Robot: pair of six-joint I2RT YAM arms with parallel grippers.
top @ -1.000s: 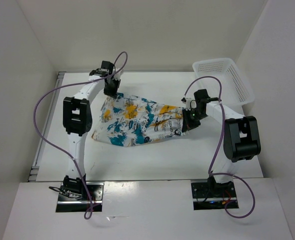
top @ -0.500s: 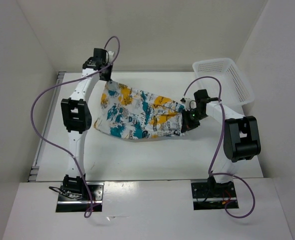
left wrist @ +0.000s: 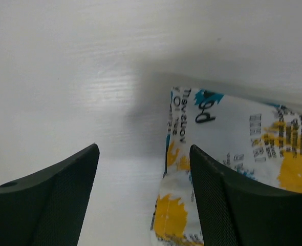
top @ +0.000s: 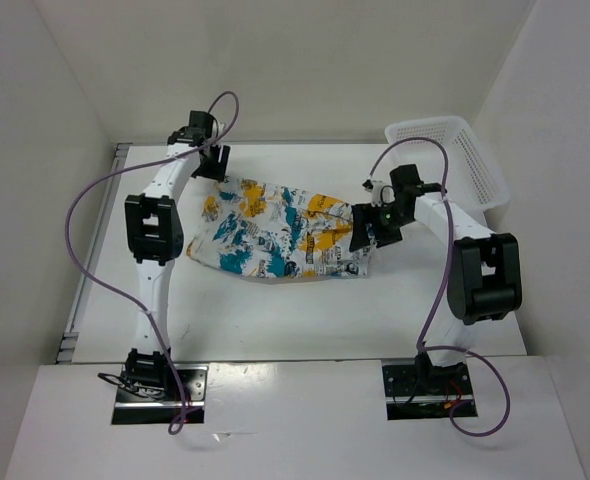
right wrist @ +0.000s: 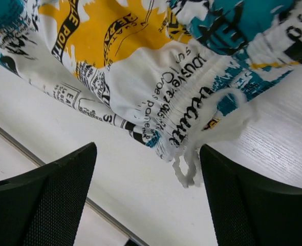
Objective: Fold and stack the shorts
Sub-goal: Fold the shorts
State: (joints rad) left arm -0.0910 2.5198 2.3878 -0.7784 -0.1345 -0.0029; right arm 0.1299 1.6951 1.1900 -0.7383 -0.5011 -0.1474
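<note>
The shorts (top: 275,235), white with teal, yellow and black print, lie spread on the white table (top: 275,310) between the two arms. My left gripper (top: 213,160) hovers open just over their far left corner. In the left wrist view that corner (left wrist: 233,123) reaches in beside the right finger (left wrist: 233,205), and nothing is pinched. My right gripper (top: 363,228) is open at the shorts' right end. In the right wrist view the waistband (right wrist: 141,66) and its white drawstring (right wrist: 192,164) hang between the spread fingers (right wrist: 43,205), free of both.
A white lattice basket (top: 445,150) stands at the far right corner of the table. White walls close in the back and both sides. A metal rail (top: 95,250) runs along the table's left edge.
Both grippers have opened and let go of the shorts. The cloth, stretched and lifted between them before, has dropped and now lies slack on the table.
</note>
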